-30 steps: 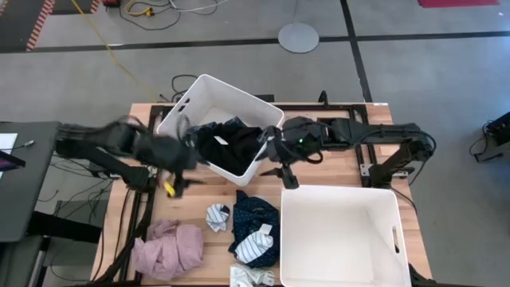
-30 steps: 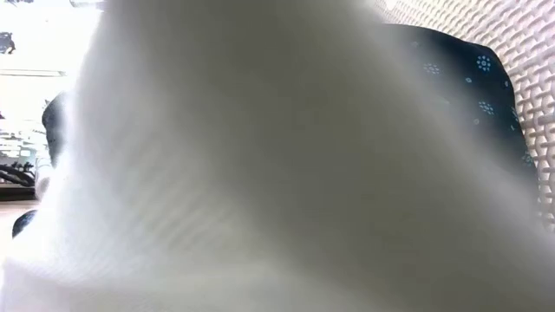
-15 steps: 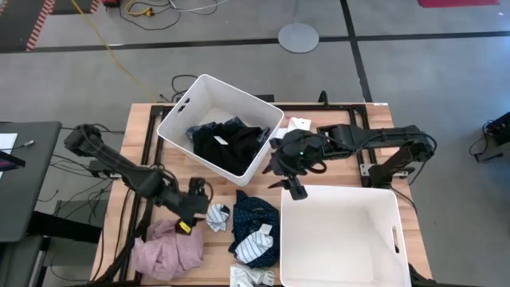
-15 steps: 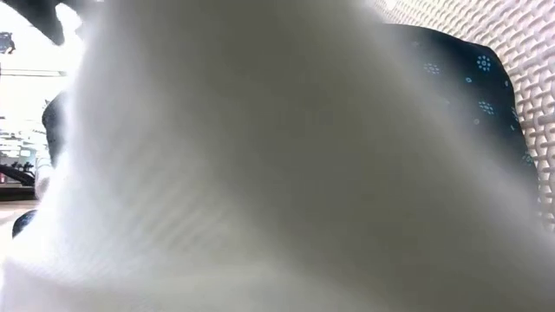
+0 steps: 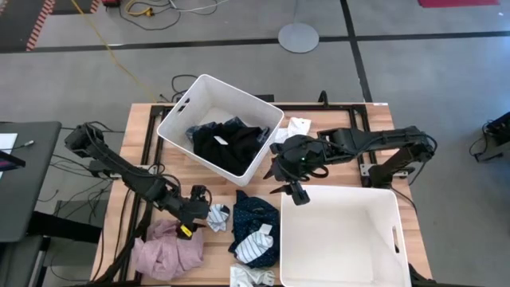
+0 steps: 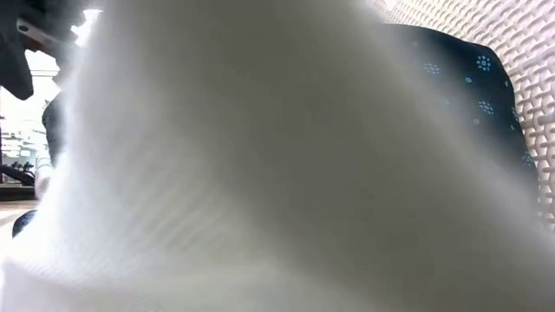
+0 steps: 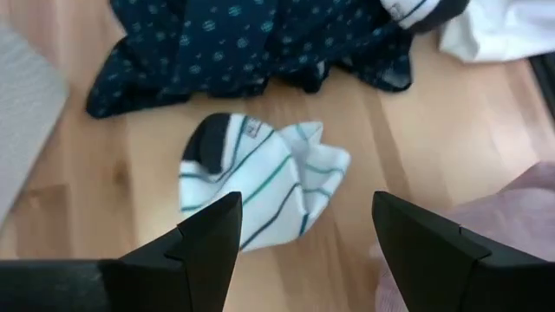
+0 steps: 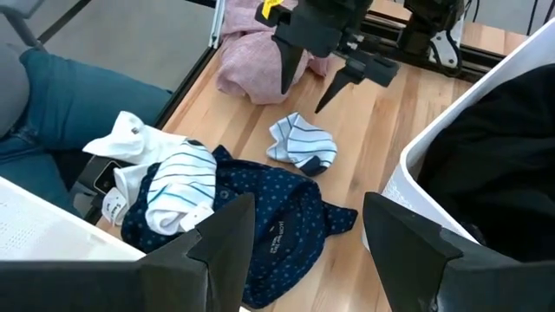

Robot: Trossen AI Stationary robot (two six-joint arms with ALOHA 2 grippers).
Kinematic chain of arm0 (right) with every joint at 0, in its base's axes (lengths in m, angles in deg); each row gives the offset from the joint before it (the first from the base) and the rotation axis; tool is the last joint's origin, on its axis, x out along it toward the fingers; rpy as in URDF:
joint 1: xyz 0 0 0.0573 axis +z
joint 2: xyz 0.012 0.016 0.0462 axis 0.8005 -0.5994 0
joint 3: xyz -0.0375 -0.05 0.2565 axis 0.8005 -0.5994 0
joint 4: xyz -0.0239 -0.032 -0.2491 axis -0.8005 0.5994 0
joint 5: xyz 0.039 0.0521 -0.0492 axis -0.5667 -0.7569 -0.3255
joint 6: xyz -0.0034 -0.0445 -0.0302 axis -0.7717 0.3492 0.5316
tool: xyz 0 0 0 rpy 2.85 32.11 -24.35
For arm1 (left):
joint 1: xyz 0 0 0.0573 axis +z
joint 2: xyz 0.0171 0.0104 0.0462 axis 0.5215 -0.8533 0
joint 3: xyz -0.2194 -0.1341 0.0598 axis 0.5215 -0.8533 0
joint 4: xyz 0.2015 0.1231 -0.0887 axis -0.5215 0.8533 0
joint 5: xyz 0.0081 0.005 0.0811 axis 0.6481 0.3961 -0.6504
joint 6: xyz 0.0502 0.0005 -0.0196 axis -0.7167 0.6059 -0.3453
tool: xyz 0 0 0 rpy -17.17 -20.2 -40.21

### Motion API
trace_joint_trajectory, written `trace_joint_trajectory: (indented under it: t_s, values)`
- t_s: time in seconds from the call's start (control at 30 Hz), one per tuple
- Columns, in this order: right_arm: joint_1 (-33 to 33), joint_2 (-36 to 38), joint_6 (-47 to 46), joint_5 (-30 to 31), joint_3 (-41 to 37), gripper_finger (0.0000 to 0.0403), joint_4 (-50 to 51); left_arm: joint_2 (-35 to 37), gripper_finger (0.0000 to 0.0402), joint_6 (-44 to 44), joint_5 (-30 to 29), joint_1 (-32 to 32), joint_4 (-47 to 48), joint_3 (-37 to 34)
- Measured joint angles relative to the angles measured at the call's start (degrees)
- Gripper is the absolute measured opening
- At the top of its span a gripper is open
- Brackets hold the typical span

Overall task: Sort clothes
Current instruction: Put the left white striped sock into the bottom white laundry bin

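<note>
**Left hand poised over a striped sock**

The left hand (image 5: pixel 201 214) is held low over the wooden slatted surface (image 5: pixel 139 163), its two dark fingers (image 7: pixel 212 234) spread wide with nothing between them. A small white sock with teal stripes and a dark toe (image 7: pixel 260 182) is seen lying flat on the surface just ahead of those fingertips, not touched by them. Just beyond the sock, a crumpled navy dotted garment (image 5: pixel 253 214) is spread, with a striped white piece (image 5: pixel 256 243) lying on top of it. A bunched pink garment (image 5: pixel 167 249) is found beside the left hand, near the surface's edge.

The right hand (image 5: pixel 293 191) is held between the two white plastic bins, its fingers also parted and empty. A black garment (image 5: pixel 227 145) is piled inside the tilted far bin (image 5: pixel 187 104); the near bin (image 5: pixel 339 199) is set beside the navy garment.
</note>
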Motion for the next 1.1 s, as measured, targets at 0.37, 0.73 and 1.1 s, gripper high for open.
trace_joint_trajectory:
  t_s: [0.37, 0.73, 1.1]
  values:
    - [0.3, -0.1, -0.9, 0.0, -2.1, 0.0232, -0.1, 0.0, 0.0254, 0.6, 3.0, 0.0, -6.9, -6.2]
    - [0.6, -0.1, -1.6, 0.0, -5.2, 0.0232, -1.1, -6.9, 0.0254, -3.9, 1.5, 0.2, -11.1, -6.0]
    - [1.1, 0.0, -1.6, 0.0, -5.2, 0.0232, -1.7, -12.1, 0.0143, -7.7, -1.5, 0.4, -10.6, -3.5]
